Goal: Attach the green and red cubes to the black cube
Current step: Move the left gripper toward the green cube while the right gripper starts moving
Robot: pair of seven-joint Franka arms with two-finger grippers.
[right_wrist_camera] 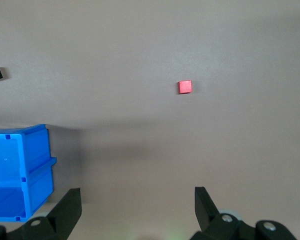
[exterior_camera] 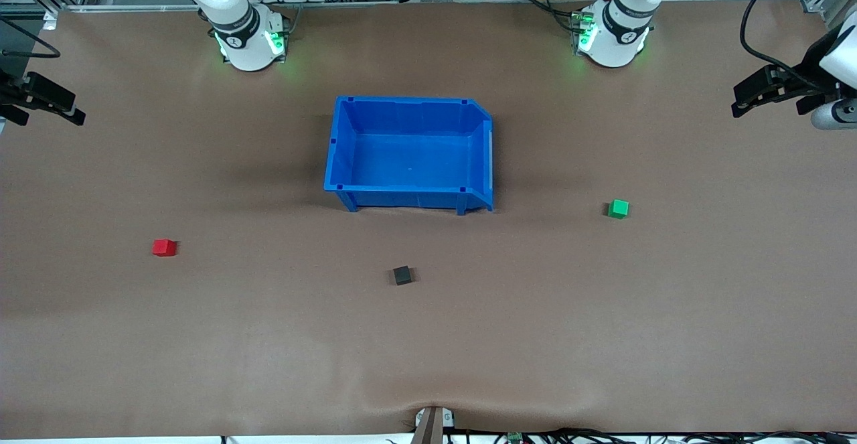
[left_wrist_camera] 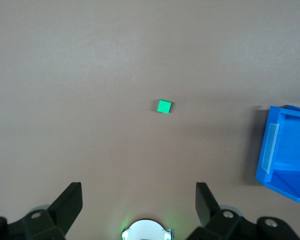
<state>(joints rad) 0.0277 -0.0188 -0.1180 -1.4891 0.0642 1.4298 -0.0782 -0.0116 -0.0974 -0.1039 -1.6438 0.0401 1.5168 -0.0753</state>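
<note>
Nothing is attached yet: the three cubes are lying well apart on the brown surface (exterior_camera: 428, 350). The black cube (exterior_camera: 402, 275) is sitting at lower centre of the front view, nearer the camera than the blue bin (exterior_camera: 410, 199). The red cube (exterior_camera: 164, 248) is lying at that frame's lower left, toward the right arm's end; the green cube (exterior_camera: 618, 209) is lying at right of centre, toward the left arm's end.

Both arms are waiting high up. The left gripper (exterior_camera: 770, 92) is hanging at the upper right edge of the front view, its jaws standing wide open and empty; in its wrist view the left gripper (left_wrist_camera: 139, 197) is looking down on the green cube (left_wrist_camera: 164, 106), which is sitting between the jaw lines and just ahead of them. The right gripper (exterior_camera: 47, 99) is hanging at the upper left edge, jaws also wide open and empty; the red cube (right_wrist_camera: 185, 87) is lying ahead of the right gripper (right_wrist_camera: 137, 200), slightly off its centre line.

So each arm is nearer one coloured cube: left to green, right to red, and each likely needs a descent onto its own cube
</note>
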